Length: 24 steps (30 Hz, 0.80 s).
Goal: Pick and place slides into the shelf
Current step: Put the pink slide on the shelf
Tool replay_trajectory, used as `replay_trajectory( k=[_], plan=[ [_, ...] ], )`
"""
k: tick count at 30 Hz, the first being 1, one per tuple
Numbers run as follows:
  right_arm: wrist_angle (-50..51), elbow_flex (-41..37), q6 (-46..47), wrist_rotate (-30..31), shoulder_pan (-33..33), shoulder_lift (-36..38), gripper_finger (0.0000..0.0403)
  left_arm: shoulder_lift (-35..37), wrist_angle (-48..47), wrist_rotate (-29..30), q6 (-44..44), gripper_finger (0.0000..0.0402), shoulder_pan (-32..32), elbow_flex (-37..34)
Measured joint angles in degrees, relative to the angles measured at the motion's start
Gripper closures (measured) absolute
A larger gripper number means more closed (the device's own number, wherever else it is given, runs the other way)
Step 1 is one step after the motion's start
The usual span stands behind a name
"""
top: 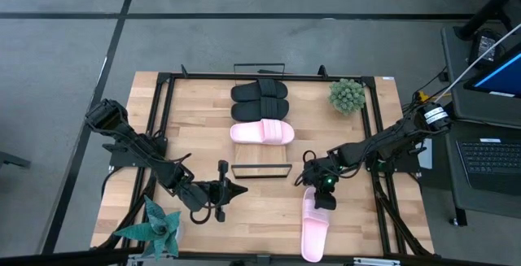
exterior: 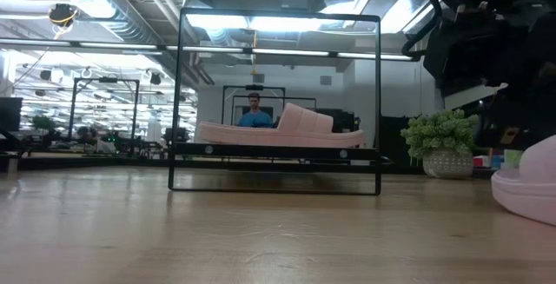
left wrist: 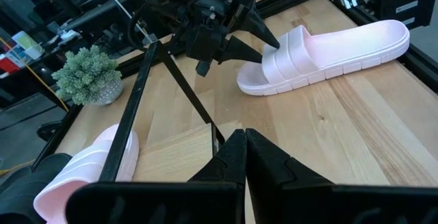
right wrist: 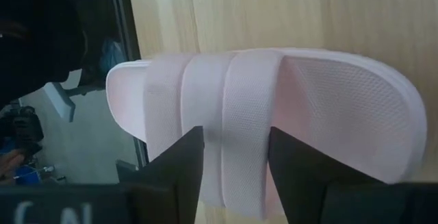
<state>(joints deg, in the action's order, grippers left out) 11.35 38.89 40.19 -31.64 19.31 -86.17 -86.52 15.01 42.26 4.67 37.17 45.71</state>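
right gripper (top: 323, 198): open, fingers astride pink slide (top: 313, 231) strap on desk (top: 260, 209) | left gripper (top: 238, 189): closed, empty, beside shelf (top: 260, 147)

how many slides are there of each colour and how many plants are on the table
Black slides: 2
Pink slides: 2 (one on the shelf, one under the right gripper)
Potted plants: 2
Total: 6

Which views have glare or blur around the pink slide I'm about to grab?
Low view: bright ceiling lights wash out the room behind the shelf; the near pink slide sits soft at the frame's edge. Right wrist view: that slide is lit evenly, the right claw open over its strap. High view: even light, no glare on the table.
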Motion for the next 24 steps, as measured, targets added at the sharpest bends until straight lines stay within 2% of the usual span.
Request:
replay_trajectory(
  k=[6,15,24],
  plan=[
    [0.0,0.0,-0.3,-0.6,0.0,0.0,0.027,0.0,0.0,0.0,0.1,0.0402,0.0,0.0],
    [0.5,0.0,-2.4,-2.7,0.0,0.0,0.039,0.0,0.0,0.0,0.4,0.0401,0.0,0.0],
    [0.4,0.0,-3.2,-1.3,0.0,0.0,0.0398,0.0,0.0,0.0,0.4,0.0402,0.0,0.0]
  ],
)
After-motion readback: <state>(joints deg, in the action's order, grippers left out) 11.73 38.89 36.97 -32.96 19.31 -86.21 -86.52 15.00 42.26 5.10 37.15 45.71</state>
